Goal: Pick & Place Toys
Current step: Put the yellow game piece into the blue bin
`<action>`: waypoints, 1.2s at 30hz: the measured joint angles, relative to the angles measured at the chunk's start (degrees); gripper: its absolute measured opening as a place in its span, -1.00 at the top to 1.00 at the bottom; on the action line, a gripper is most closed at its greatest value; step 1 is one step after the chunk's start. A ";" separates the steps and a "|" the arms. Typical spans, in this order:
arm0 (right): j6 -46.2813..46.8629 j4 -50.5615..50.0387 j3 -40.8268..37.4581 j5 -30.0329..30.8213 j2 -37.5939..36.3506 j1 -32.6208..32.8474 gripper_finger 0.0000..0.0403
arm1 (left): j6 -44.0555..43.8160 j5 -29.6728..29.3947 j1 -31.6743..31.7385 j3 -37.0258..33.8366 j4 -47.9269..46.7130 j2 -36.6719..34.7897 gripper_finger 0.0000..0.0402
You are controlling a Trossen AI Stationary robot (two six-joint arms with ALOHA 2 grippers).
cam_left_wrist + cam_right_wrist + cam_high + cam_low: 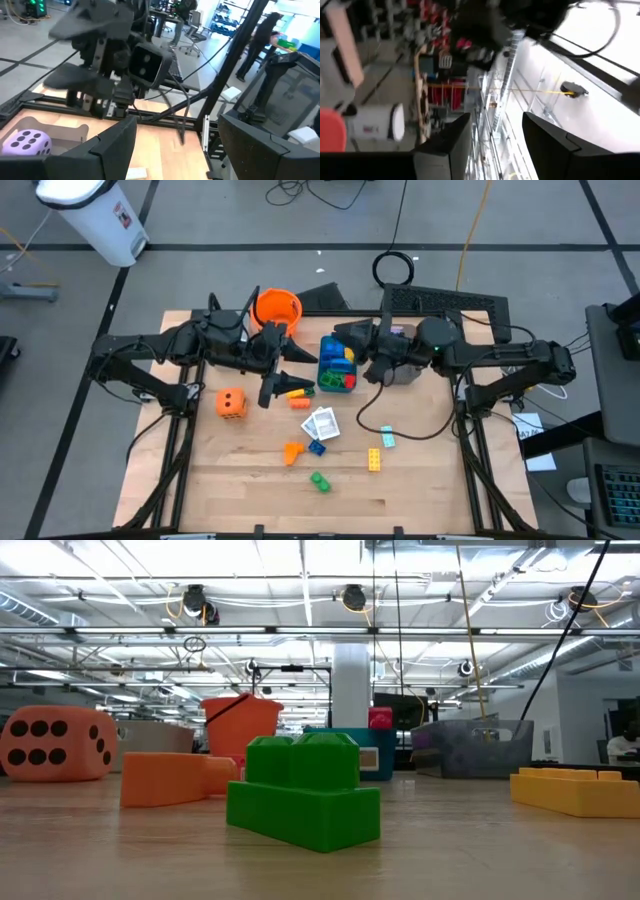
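Left gripper [272, 392] hangs with fingers apart, empty, above the table. Just beside its tips: orange brick [296, 392], long axis running away from the fingers. Orange die [231, 403] on the gripper's other side, near, soft-cornered, dotted. Farther out: white cards [321, 424], glossy studded green brick [320, 480]. Right gripper [352, 338], fingers parted, empty, sits over the teal tray [326, 351]. Left arm nearer.
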 joint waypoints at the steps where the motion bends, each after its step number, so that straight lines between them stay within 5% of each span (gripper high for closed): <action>1: -1.55 -0.56 0.00 0.63 0.02 0.00 0.16 | -0.01 -0.56 -0.01 0.00 0.01 0.00 -0.41; 9: -5.81 -0.88 0.00 0.61 -0.02 0.02 0.16 | -1.38 -2.47 0.00 0.02 0.00 0.00 -0.41; 15: 2.31 -0.86 0.00 0.61 -0.02 0.11 0.16 | -1.41 -3.26 0.00 0.04 0.00 0.00 -0.41; 19: 22.59 -0.80 0.00 0.81 -0.02 1.51 0.16 | -1.66 -3.52 0.00 0.04 0.00 0.00 -0.41; 25: 75.82 4.62 0.00 0.67 -0.04 4.89 0.16 | -3.29 -1.97 -0.78 0.09 -4.39 0.00 -0.41; 28: 92.96 3.95 0.02 0.76 -0.04 5.01 0.16 | -3.32 -1.98 -1.48 0.09 -10.52 0.58 -0.41; 33: 99.90 -0.43 0.01 -2.22 -0.72 6.72 0.16 | -3.02 -1.99 -2.76 0.09 -20.18 3.18 -0.41; 36: 99.14 -3.97 0.07 1.82 -1.09 10.16 0.16 | -2.42 -2.98 -3.59 -0.23 -25.21 5.09 -0.41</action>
